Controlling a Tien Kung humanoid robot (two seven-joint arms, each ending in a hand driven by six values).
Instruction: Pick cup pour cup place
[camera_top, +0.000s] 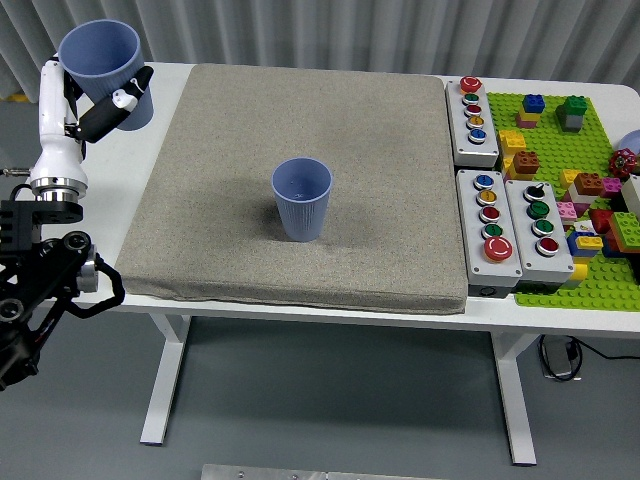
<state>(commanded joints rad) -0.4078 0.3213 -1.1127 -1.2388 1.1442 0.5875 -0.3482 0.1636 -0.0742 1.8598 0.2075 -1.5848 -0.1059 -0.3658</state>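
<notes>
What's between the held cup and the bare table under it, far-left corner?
Nothing visible. The left hand holds the blue cup upright over bare white table, left of the grey mat. The other cup stands mid-mat, well clear.
</notes>
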